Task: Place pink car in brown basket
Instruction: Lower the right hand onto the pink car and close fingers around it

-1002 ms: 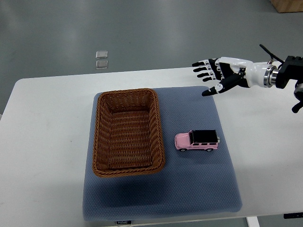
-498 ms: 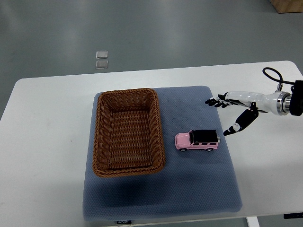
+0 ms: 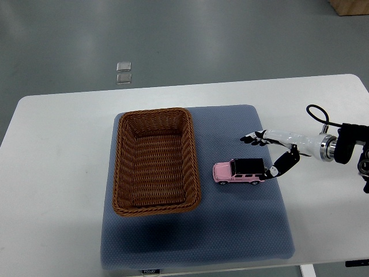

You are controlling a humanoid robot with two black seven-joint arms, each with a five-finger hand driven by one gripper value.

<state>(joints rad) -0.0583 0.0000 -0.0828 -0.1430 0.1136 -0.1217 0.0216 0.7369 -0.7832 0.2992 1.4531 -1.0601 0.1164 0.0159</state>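
Note:
A pink toy car [image 3: 240, 172] with a black roof lies on the blue-grey mat [image 3: 230, 231], just right of the brown wicker basket [image 3: 154, 160], which holds nothing. My right hand [image 3: 258, 154] reaches in from the right edge, low over the mat. Its fingers [image 3: 251, 139] stretch out behind the car while the thumb [image 3: 275, 168] comes down at the car's right end. The hand is open and grips nothing. The left arm does not show.
The mat lies on a white table [image 3: 57, 173] whose front edge runs just below the mat. Two small clear squares [image 3: 123, 72] lie on the grey floor beyond the table. A brown box corner [image 3: 349, 6] shows at the top right.
My right hand has come down from the table's far right corner and moved left to the car, with its thumb now at the car's right end. The car and basket have not moved.

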